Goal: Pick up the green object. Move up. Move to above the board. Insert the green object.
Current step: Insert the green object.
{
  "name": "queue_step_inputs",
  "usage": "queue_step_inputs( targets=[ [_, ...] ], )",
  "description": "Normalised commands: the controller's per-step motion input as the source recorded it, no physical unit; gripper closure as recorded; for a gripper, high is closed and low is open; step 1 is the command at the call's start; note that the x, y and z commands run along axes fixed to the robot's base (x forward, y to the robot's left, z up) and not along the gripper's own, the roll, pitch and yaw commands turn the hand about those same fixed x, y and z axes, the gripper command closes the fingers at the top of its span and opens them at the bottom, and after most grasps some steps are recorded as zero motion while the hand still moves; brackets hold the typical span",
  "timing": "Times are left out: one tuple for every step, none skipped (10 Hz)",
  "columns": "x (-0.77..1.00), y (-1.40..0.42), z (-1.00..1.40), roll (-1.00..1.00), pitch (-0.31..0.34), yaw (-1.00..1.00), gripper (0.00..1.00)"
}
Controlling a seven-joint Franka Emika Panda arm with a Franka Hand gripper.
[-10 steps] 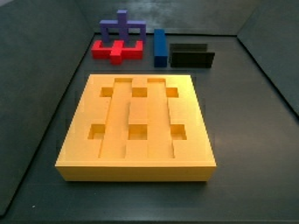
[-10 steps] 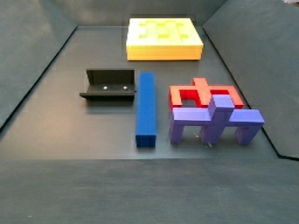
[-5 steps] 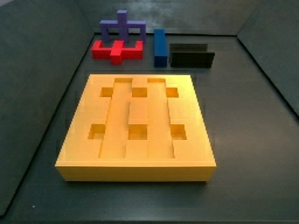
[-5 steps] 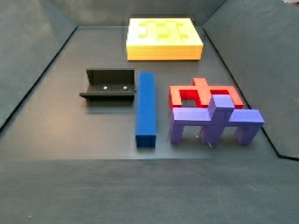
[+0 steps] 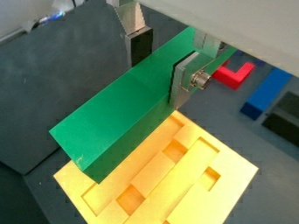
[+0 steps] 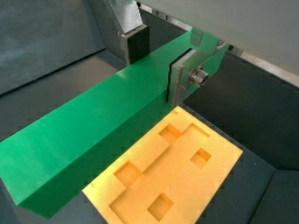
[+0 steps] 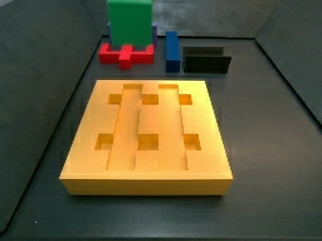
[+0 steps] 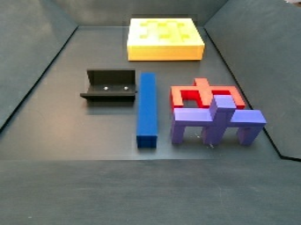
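The green object [image 5: 122, 109] [image 6: 100, 131] is a long flat bar, and my gripper [image 5: 162, 66] [image 6: 159, 63] is shut on it, one pad on each broad face near one end. In both wrist views the bar hangs in the air over the board [image 5: 233, 166] [image 6: 163, 171], a yellow slab with square holes. A side view catches only the bar's lower end [image 7: 130, 21] at the back, above the red block and beyond the board [image 7: 126, 122]. In the opposite side view the board [image 8: 165, 51] lies at the far end, with the bar and gripper out of frame.
Beyond the board stand a red block [image 7: 123, 55] [image 8: 200, 94], a blue bar [image 7: 172, 49] [image 8: 146, 107] and the dark fixture [image 7: 205, 61] [image 8: 108, 85]. A purple piece [image 8: 217, 121] stands behind the red block. Dark walls ring the floor.
The green bar's end has come into a side view at the top back, covering the purple piece that showed there before. The pieces on the floor have not moved.
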Motion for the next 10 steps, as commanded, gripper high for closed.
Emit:
queue_step_inputs(
  targets=[
    [-0.16, -0.10, -0.75, -0.06, -0.153, 0.17, 1.00],
    [-0.11, -0.15, -0.85, 0.00, -0.201, 0.09, 1.00],
    [-0.09, -0.16, -0.87, 0.03, -0.193, 0.05, 1.00],
    [-0.09, -0.19, -0.88, 0.08, -0.190, 0.05, 1.00],
    [-0.05, -0.19, -0.88, 0.12, -0.169, 0.03, 1.00],
    [0.00, -0.14, -0.88, 0.22, -0.090, 0.00, 1.00],
    [0.02, -0.22, -0.72, 0.33, 0.000, 0.00, 1.00],
    [0.00, -0.19, -0.77, 0.31, -0.010, 0.00, 1.00],
    [0.00, -0.15, -0.78, 0.27, -0.044, 0.00, 1.00],
    [-0.05, -0.10, -0.74, 0.19, -0.044, 0.00, 1.00]
  ],
)
